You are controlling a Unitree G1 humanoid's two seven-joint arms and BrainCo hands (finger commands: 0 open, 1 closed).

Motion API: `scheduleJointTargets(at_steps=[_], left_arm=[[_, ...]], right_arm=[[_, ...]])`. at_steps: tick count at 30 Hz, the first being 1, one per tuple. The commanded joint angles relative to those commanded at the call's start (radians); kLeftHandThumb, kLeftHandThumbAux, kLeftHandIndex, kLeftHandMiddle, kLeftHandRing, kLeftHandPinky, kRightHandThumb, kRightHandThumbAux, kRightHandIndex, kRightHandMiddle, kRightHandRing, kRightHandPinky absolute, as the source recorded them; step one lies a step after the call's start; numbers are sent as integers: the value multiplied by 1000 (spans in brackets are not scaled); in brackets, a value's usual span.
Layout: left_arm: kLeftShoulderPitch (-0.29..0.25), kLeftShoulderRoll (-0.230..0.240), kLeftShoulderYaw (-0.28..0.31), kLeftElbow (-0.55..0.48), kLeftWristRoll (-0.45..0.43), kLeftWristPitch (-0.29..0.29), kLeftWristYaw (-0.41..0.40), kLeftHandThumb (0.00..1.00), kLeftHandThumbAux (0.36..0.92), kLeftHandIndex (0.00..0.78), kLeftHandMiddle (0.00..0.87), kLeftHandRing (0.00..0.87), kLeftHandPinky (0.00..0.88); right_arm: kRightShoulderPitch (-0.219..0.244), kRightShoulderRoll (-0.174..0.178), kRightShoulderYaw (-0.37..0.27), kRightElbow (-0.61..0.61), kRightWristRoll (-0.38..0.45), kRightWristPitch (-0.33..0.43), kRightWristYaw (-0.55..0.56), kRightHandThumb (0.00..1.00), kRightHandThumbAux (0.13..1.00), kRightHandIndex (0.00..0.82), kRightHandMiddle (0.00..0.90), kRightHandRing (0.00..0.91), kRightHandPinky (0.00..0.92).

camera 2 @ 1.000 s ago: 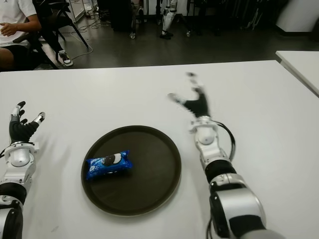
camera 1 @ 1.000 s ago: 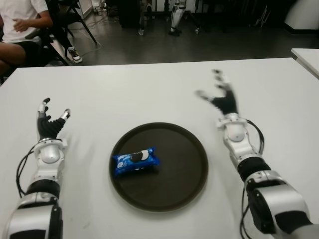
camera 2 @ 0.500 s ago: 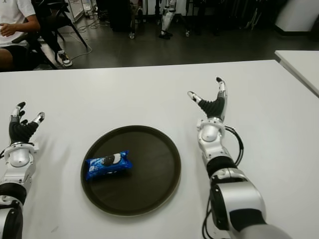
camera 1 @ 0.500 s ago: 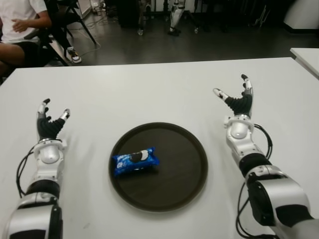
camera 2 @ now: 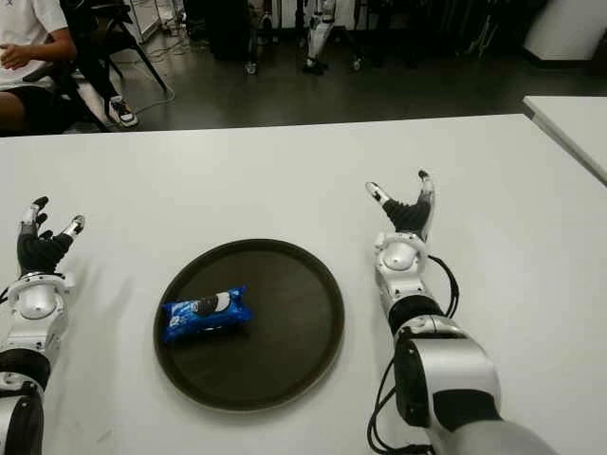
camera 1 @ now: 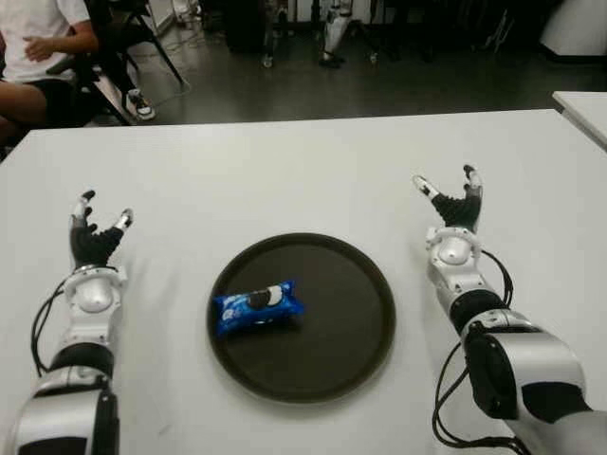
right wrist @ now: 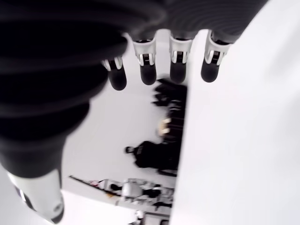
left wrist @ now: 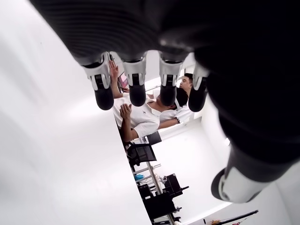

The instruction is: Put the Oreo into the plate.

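- Already lying inside the plate [camera 1: 351,284], toward its left part: the blue Oreo [camera 1: 257,306] packet, held by neither hand, so the placing looks finished.
- Well to the right of the plate rim, over the white table [camera 1: 285,180]: the right hand [camera 1: 453,210], fingers [right wrist: 179,64] spread and empty (own wrist view shows all four straight, thumb apart, nothing between them), probably because the packet needs no more handling.
- Well to the left of the plate, at about the same depth: the left hand [camera 1: 93,237], idle, fingers [left wrist: 136,84] likewise extended and gripping nothing.
- Cannot tell whether either hand touches the tabletop.
- Far beyond the left hand, past the table edge: a seated person [camera 1: 38,47] in a white shirt, no part in the work.
- Compared with one second ago: right hand now lower and drawn back nearer the robot, sharp rather than blurred by motion, hence seemingly settling.
- Unchanged since then: Oreo, plate and left hand, all in the same spots.
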Motion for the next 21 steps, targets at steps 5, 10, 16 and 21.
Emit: scheduleJointTargets(at_steps=[5, 10, 16, 21], left_arm=[[0, 2, 1, -4, -7, -4, -27, 0, 672, 0, 0, 0, 0], [1, 2, 1, -9, -8, -12, -35, 0, 657, 0, 0, 0, 0], [3, 5, -1, -14, -4, -13, -38, 0, 649, 0, 0, 0, 0], [4, 8, -5, -3, 6, -6, -24, 0, 644, 0, 0, 0, 0]], right_arm=[[-4, -3, -7, 3, 0, 21, 10, 0, 740, 0, 0, 0, 0], [-8, -5, -16, 0, 6, 35, 24, 0, 734, 0, 0, 0, 0], [-9, -3, -18, -4, 3, 46, 29, 0, 713, 0, 0, 0, 0], [-7, -4, -18, -8, 2, 43, 38, 0, 692, 0, 0, 0, 0]])
